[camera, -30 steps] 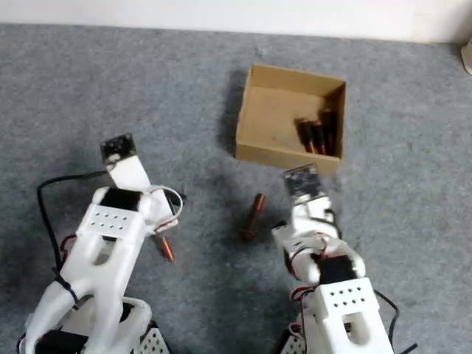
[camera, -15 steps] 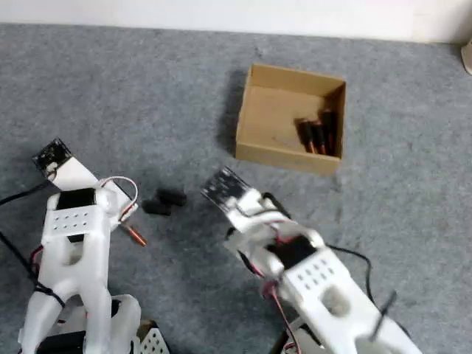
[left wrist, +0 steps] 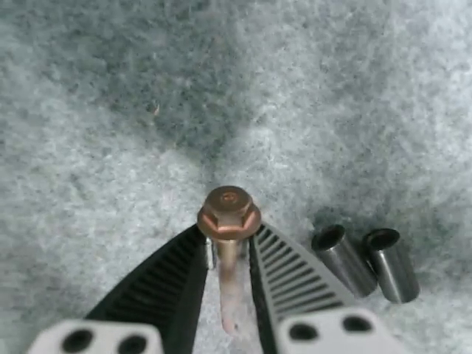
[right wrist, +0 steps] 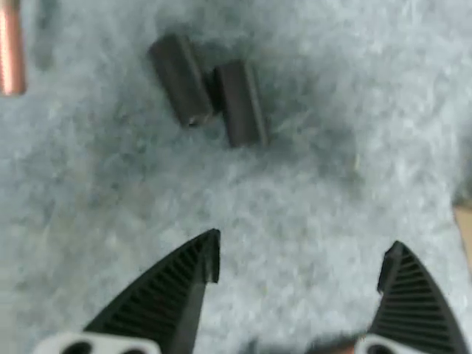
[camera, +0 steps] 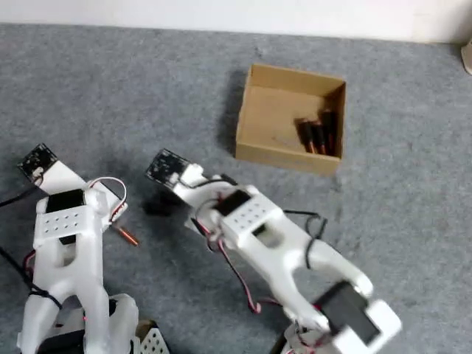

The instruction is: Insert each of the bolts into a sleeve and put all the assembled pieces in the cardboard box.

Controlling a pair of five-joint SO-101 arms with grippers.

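My left gripper (left wrist: 229, 247) is shut on a copper bolt (left wrist: 229, 214), its hex head sticking out past the fingertips. In the high view that bolt (camera: 126, 235) pokes out beside the left arm. Two dark sleeves (left wrist: 343, 258) (left wrist: 391, 264) lie side by side on the carpet close to it. My right gripper (right wrist: 304, 262) hangs open just above the carpet, a short way from the same two sleeves (right wrist: 181, 80) (right wrist: 240, 102). A copper bolt (right wrist: 11, 48) shows at that view's edge. The cardboard box (camera: 254, 103) holds several assembled pieces (camera: 317, 136).
Grey carpet covers the whole table. The right arm (camera: 247, 217) stretches across the middle toward the left arm (camera: 66, 221). A dark sleeve (camera: 153, 208) peeks out between them. A white wall edge runs along the back.
The right arm has swung left from beside the box to over the sleeves, now covering the loose bolt in the middle. The left arm has drawn back to the left with its bolt.
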